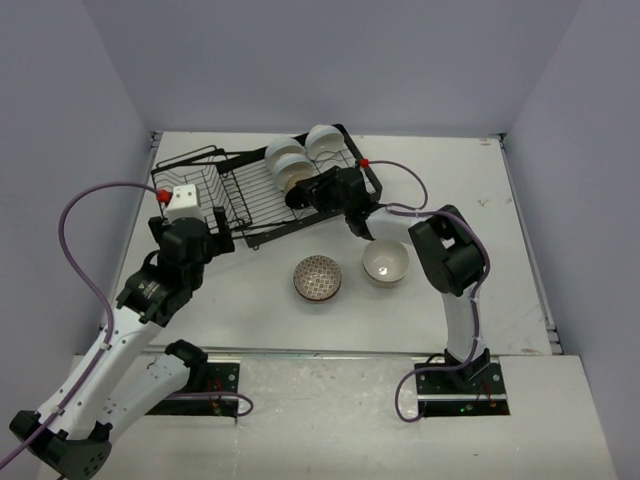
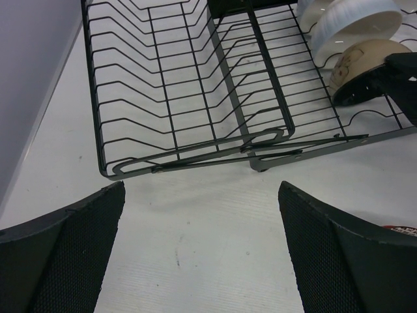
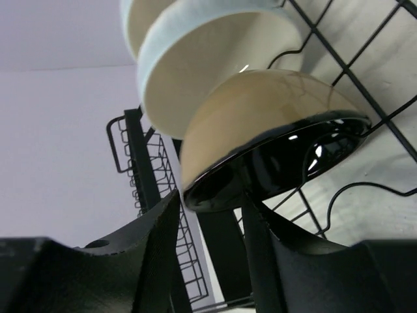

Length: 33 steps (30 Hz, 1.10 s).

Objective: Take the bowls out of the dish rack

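Note:
The black wire dish rack (image 1: 215, 180) stands at the back of the table. Its right section holds three white bowls (image 1: 283, 153) (image 1: 322, 138) and a tan bowl with a dark inside (image 1: 292, 179). My right gripper (image 1: 298, 196) reaches into the rack. In the right wrist view, my right gripper (image 3: 210, 202) is partly open and straddles the rim of the tan bowl (image 3: 260, 124), one finger outside and one inside. The bowl still rests on the wires, against a white bowl (image 3: 195, 65). My left gripper (image 2: 202, 189) is wide open and empty over bare table, just in front of the rack (image 2: 195, 98).
A patterned bowl (image 1: 318, 277) and a white bowl (image 1: 385, 262) sit upright on the table in front of the rack, between the arms. The rack's left basket section (image 2: 163, 78) holds nothing. Grey walls close in the left, right and back.

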### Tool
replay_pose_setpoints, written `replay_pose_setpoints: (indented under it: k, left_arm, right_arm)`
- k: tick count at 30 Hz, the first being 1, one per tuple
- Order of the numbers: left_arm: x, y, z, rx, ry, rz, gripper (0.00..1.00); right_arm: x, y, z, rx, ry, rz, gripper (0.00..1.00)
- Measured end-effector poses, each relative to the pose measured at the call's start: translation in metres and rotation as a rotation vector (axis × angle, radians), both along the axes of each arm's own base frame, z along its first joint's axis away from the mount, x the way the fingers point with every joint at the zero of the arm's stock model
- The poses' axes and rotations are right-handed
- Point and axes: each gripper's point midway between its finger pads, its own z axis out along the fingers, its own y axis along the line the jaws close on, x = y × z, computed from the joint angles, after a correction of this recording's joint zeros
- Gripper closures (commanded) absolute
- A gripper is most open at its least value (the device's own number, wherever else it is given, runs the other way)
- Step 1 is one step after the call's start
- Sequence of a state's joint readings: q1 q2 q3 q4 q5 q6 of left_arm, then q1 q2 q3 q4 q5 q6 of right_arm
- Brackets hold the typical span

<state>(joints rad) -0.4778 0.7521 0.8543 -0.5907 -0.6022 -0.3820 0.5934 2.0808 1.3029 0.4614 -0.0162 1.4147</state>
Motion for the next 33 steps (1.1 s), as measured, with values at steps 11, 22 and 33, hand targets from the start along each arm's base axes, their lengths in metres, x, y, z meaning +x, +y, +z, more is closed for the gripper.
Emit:
replay_pose_setpoints:
  k: [11, 22, 33]
  left_arm:
    - [-0.001, -0.009, 0.005, -0.031, -0.018, -0.052, 0.00]
    - [0.000, -0.018, 0.006, -0.055, -0.021, -0.096, 0.00]
    - [0.001, -0.024, 0.001, -0.064, -0.014, -0.125, 0.00]
  right_arm:
    - [0.016, 0.011, -0.003, 0.108, -0.024, -0.029, 0.76]
    - [0.025, 0.013, 0.004, 0.193, -0.085, -0.053, 0.92]
    - [0.024, 0.012, 0.009, 0.246, -0.145, -0.050, 1.00]
